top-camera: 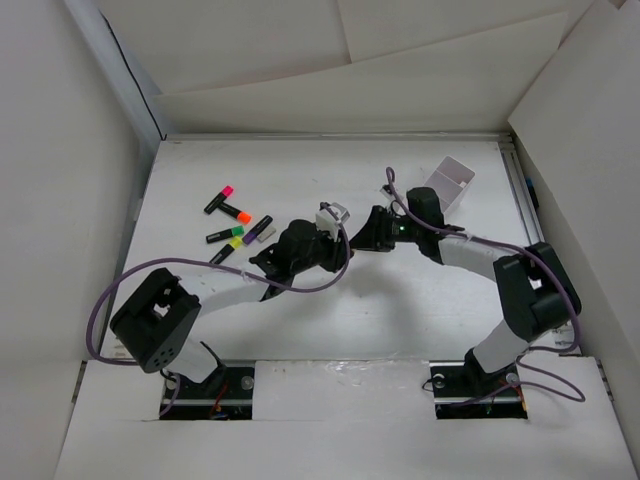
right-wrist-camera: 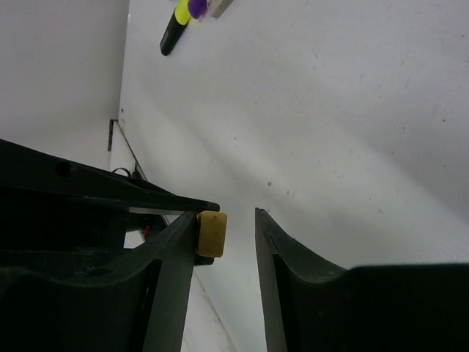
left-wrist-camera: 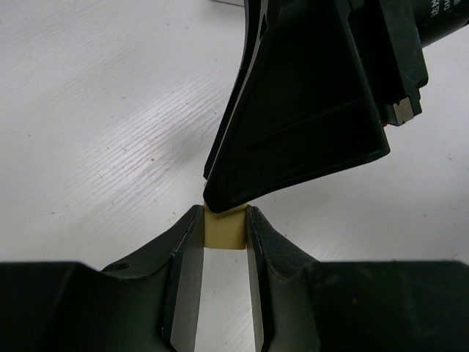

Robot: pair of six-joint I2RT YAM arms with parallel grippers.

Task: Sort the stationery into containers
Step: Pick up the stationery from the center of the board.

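My left gripper [top-camera: 340, 240] is shut on a small tan eraser-like block [left-wrist-camera: 224, 229], pinched between its fingertips in the left wrist view [left-wrist-camera: 223, 214]. My right gripper [top-camera: 362, 238] faces it at the table's middle. Its jaws are open around the same block [right-wrist-camera: 211, 233], which lies against its left finger, with a gap to the right finger [right-wrist-camera: 271, 242]. Several highlighters lie at the left: pink cap [top-camera: 226, 191], orange [top-camera: 243, 214], green [top-camera: 235, 231], yellow [top-camera: 236, 243]. The white tray [top-camera: 450, 184] stands at the back right.
A purple-capped marker [top-camera: 261, 224] lies beside the highlighters; it and the yellow one [right-wrist-camera: 176, 20] show at the top of the right wrist view. White walls enclose the table. Purple cables loop along both arms.
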